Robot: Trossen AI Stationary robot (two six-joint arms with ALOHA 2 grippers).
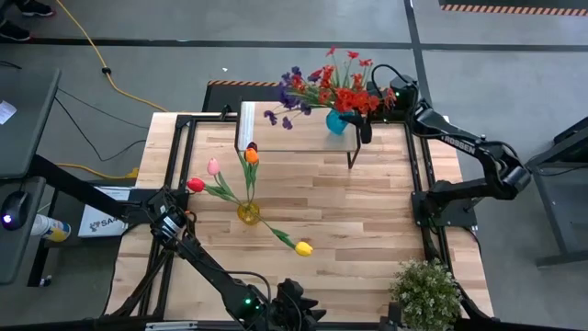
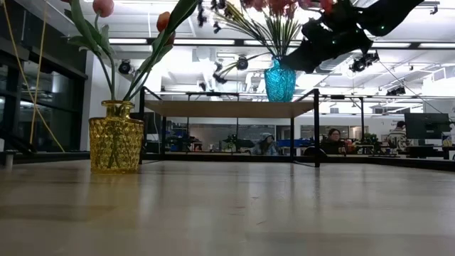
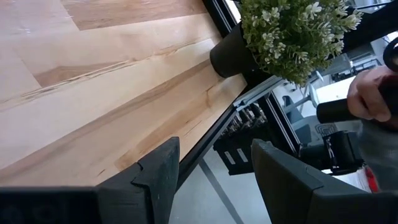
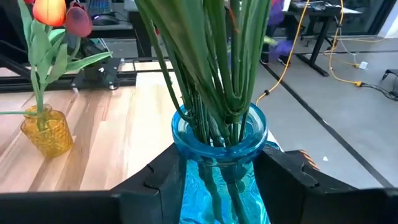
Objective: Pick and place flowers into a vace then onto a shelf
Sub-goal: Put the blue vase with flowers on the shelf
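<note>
Right gripper (image 4: 214, 180) clamped on the blue vase (image 1: 337, 121) of flowers (image 1: 323, 89) atop the shelf (image 1: 303, 140) — left gripper (image 3: 214, 171) released, parked at the table's near edge.

Blue glass vase (image 4: 219, 163) w/ red, purple flowers (image 1: 333, 88); yellow vase (image 1: 248, 213).

You get bright, even overhead light; ceiling strips glare in the low view, whose near tabletop (image 2: 227, 213) is blurred.

Wooden table (image 1: 367, 202) carries shelf (image 1: 294, 138), yellow vase (image 1: 248, 213), potted plant (image 1: 427, 292).
</note>
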